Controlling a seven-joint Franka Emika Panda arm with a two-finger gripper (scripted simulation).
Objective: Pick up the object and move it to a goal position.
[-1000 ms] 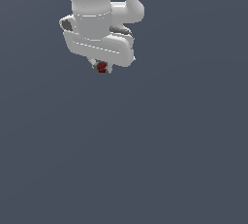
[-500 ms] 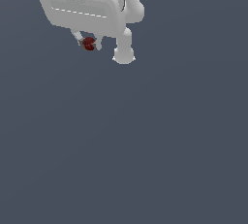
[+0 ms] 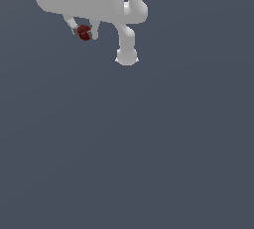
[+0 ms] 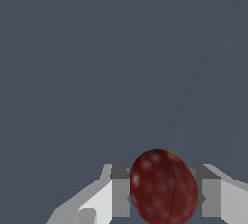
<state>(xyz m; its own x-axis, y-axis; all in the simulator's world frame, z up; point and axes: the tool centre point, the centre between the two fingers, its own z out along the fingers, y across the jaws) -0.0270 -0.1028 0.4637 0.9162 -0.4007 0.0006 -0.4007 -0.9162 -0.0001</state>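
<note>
The object (image 3: 84, 32) is a tiny dark red roundish blob with darker marks. It sits between the fingers of my white gripper (image 3: 84, 33), near the top of the exterior view and towards its left. The gripper is shut on it and holds it above the grey floor. In the wrist view the object (image 4: 163, 187) looks large and oval, clamped between the two grey finger pads (image 4: 121, 196). The gripper's upper body runs out of the exterior view's top edge.
A plain dark grey surface (image 3: 149, 148) fills both views. A white rounded part of the arm (image 3: 127, 54) hangs down to the exterior view's right of the object.
The gripper with the object in it has moved towards the exterior view's left and up. More of the hand is now cut off by the top edge.
</note>
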